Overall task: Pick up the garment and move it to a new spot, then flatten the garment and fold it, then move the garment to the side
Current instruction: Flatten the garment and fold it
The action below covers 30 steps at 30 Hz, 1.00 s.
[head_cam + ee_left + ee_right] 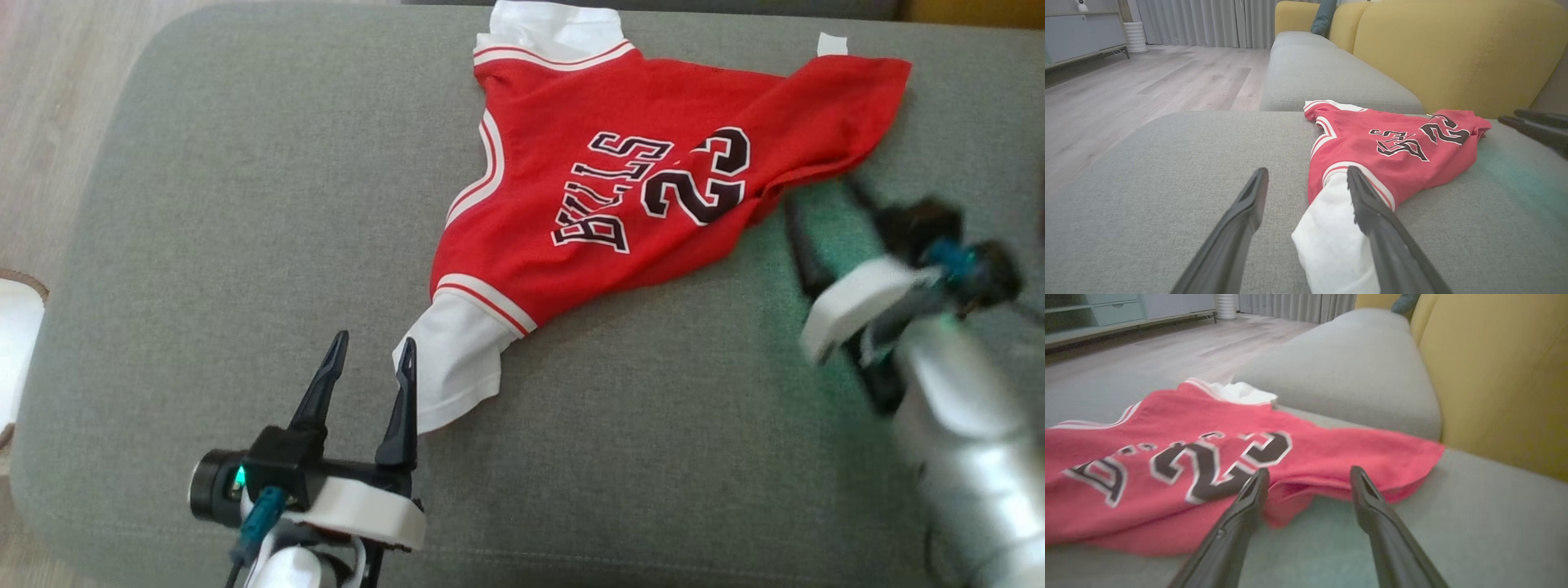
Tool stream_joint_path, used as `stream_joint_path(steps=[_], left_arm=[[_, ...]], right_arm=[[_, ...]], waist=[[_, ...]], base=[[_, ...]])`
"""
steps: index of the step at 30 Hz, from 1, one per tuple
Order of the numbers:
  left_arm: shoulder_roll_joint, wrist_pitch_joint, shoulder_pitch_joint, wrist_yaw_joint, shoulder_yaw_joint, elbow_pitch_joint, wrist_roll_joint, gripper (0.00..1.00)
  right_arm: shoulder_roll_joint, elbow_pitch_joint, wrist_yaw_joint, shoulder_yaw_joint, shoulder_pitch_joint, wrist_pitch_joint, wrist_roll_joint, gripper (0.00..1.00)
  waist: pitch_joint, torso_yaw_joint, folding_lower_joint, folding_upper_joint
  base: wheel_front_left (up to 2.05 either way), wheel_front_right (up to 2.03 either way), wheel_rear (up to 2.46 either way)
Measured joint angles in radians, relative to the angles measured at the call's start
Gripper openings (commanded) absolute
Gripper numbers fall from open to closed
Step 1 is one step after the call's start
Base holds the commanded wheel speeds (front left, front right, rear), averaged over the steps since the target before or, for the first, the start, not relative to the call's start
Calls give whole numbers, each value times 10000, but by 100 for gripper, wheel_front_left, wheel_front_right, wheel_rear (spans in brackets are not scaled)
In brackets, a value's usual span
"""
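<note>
Garment (620, 196) unheld, both jaws wide apart

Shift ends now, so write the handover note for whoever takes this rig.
Jersey: rumpled and unfolded on the grey sofa cushion.
Left claw: open, empty, at the white sleeve.
Right claw: open, empty, at the red edge.
Done: apparently the move to this spot.
Left: flatten, fold, move aside.
</note>
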Motion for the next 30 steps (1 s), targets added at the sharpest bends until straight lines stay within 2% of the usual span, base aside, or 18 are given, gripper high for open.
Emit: stream_joint_path(steps=[4,8,13,19,21,24,25,30], left_arm=[[0,0,-1,-38,8,-23,0,100],[0,0,-62,-61,-13,-31,13,100],[-2,0,-236,-67,-19,-13,13,100],[-2,0,-236,-40,-10,6,13,100],[-2,0,-241,-35,-8,6,13,100],[-2,0,-264,-31,-8,13,13,100],[-2,0,-283,-31,-6,17,13,100],[-2,0,-349,-31,8,29,13,100]], right_arm=[[217,-941,0,976,1089,284,1114,100],[270,-1484,0,1624,1227,675,1624,100],[245,-1009,0,1722,953,836,1578,100],[291,102,0,1166,259,642,953,98],[360,387,0,1083,121,518,867,73],[608,727,0,1070,12,337,802,7],[686,796,0,1093,12,274,800,0],[853,765,0,1191,17,23,792,0]], waist=[[145,-39,0,0],[356,92,0,0],[506,451,0,0],[674,760,0,0],[704,762,0,0],[715,705,0,0],[710,675,0,0],[656,531,0,0]], base=[[0,0,0],[0,0,0],[0,0,0],[0,0,0],[0,0,0],[0,0,0],[0,0,0],[0,0,0]])
